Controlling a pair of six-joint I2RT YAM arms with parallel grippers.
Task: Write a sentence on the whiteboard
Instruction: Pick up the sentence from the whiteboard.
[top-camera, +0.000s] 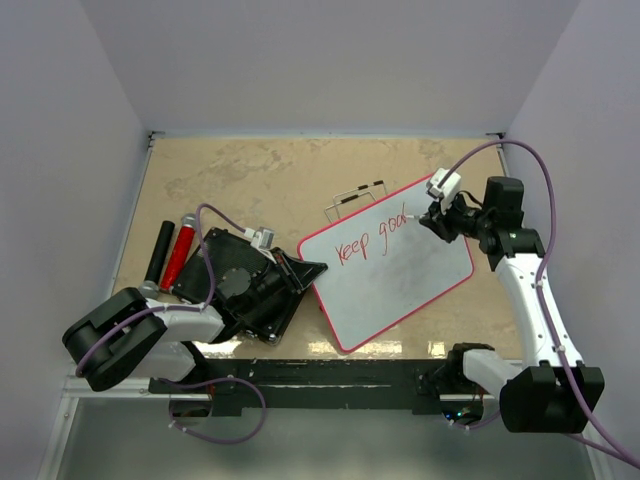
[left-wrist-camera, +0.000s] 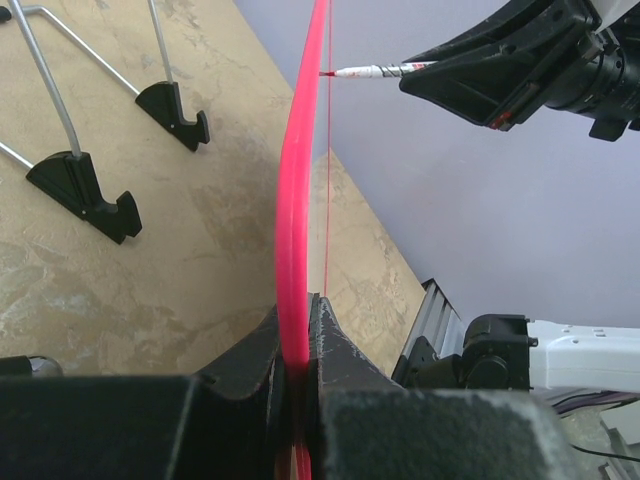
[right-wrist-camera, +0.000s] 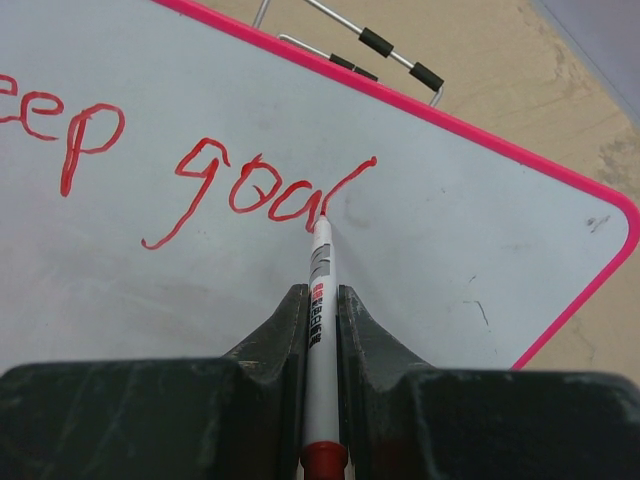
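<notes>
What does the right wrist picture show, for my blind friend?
A white marker, pinched in the right gripper's black fingers, touches the whiteboard at the end of red writing, "eep goal". A wire stand lies beyond.

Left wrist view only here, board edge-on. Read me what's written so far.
Observer: The sentence on the whiteboard reads "Keep goal", red, one line.
Operator: Give me the tip's position.
Observer: The marker, clamped in the right gripper, touches the foot of the "l".
Operator: Report what lies far left.
Observer: A black tube and a red tube lie side by side beyond the left arm.
</notes>
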